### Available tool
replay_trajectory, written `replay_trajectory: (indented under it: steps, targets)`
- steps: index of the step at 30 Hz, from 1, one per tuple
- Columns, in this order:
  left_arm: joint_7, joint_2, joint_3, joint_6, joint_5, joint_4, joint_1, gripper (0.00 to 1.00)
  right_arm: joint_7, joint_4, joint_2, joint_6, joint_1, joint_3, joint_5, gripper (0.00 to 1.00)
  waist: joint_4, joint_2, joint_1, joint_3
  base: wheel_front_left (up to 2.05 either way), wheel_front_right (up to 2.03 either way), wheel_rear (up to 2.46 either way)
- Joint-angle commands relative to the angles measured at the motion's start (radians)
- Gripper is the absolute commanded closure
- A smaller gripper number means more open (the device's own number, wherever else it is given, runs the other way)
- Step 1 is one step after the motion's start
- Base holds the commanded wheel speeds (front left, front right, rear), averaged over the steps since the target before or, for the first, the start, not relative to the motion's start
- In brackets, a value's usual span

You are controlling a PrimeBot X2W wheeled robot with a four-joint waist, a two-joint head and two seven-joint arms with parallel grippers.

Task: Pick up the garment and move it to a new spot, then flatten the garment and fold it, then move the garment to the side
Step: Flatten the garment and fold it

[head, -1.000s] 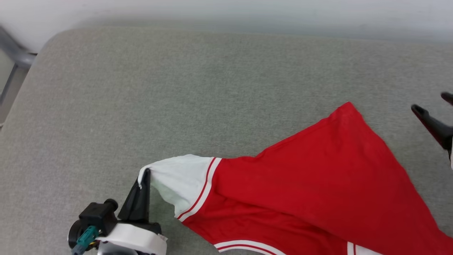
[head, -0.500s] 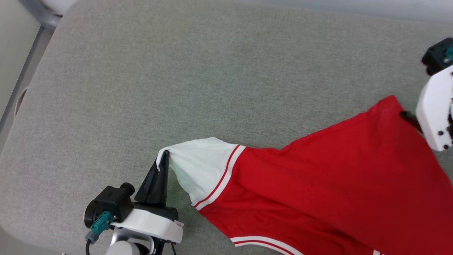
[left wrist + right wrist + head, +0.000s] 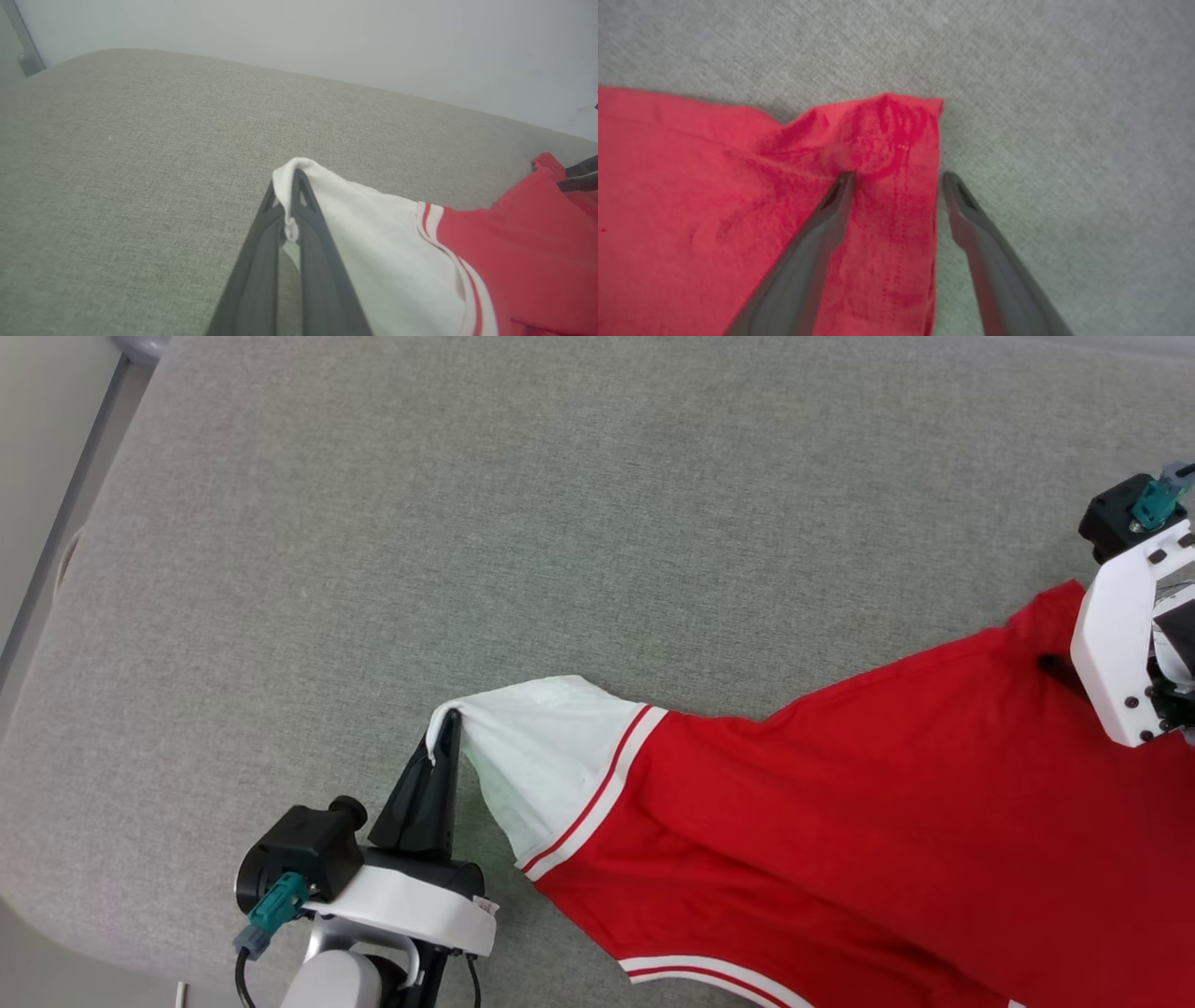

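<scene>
Red jersey (image 3: 840,821), white sleeve, lies on grey fabric surface (image 3: 467,523) toward 4 o'clock. Left gripper (image 3: 446,728) jaws pinch sleeve tip; right gripper (image 3: 899,179) jaws spread astride red corner (ungripped). Flattening unfinished; fold, side-move remain.

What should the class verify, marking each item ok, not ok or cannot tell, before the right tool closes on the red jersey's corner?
1. Left tool shut on the white sleeve tip: ok.
2. Right tool open: ok.
3. Right tool straddles the red corner of the garment, one finger over cloth, one over the grey cushion: ok.
4. Both cloth layers between its fingers: cannot tell.
5. Flatness of the garment: not ok, creased, sleeve lifted.
</scene>
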Motion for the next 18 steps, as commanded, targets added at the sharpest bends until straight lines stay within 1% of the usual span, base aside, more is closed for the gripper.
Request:
replay_trajectory:
  steps: [1,3,5,11,15,18]
  targets:
    - [-0.002,-0.001,0.008,0.000,0.003,0.003,-0.004,1.00,-0.016,0.040,0.022,-0.001,0.041,0.049,0.007,1.00,-0.009,0.0000,0.0001,-0.003,0.00,0.00,0.00]
    - [-0.002,-0.002,0.013,0.000,0.005,0.010,0.000,1.00,-0.070,0.041,0.022,-0.001,0.014,0.063,0.002,1.00,-0.020,0.0000,0.0001,-0.010,0.00,0.00,0.00]
    - [-0.003,-0.001,0.018,-0.001,0.009,0.018,0.001,1.00,-0.138,0.048,0.030,-0.001,-0.012,0.053,0.016,1.00,-0.031,0.0000,0.0001,-0.023,0.00,0.00,0.00]
    - [-0.003,0.018,0.035,-0.001,0.020,0.032,0.014,1.00,-0.318,0.041,0.055,-0.001,-0.037,0.060,0.052,1.00,-0.076,0.0000,0.0001,-0.096,0.00,0.00,0.00]
    - [-0.003,0.041,0.042,-0.002,0.028,0.004,0.015,1.00,-0.435,0.023,0.046,-0.001,-0.015,0.048,0.075,1.00,-0.104,0.0000,0.0001,-0.151,0.00,0.00,0.00]
    - [-0.003,0.069,0.050,-0.002,0.036,-0.029,0.009,1.00,-0.505,-0.006,0.028,-0.001,0.011,0.035,0.082,1.00,-0.125,0.0000,0.0001,-0.186,0.00,0.00,0.00]
